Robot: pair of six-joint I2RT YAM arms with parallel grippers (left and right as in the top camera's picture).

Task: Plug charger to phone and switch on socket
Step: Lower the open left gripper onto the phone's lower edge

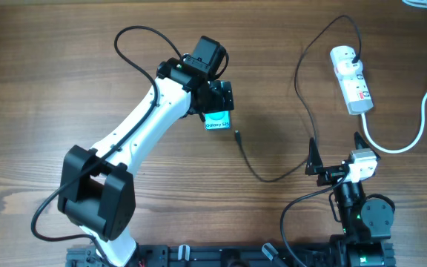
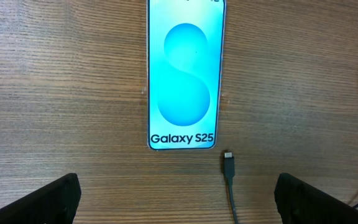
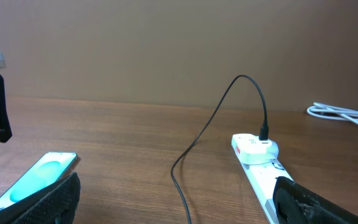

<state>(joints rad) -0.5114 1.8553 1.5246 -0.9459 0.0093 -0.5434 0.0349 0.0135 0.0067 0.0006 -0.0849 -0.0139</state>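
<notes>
Black jaws wide apart on the left gripper [image 2: 178, 199], hovering above the phone [image 2: 185, 74], flat on the desk [image 2: 61, 93]. Just right of its near end lies the charger [image 2: 229, 167], unplugged. Right gripper [image 3: 179, 202] also apart, facing the socket [image 3: 257, 152]. Danger: a clumsy grab nudges the phone askew.

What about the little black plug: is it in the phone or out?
Out. The thin black cable's small connector plug lies on the wooden table near the flat turquoise-screened phone, with bare wood between them.
</notes>
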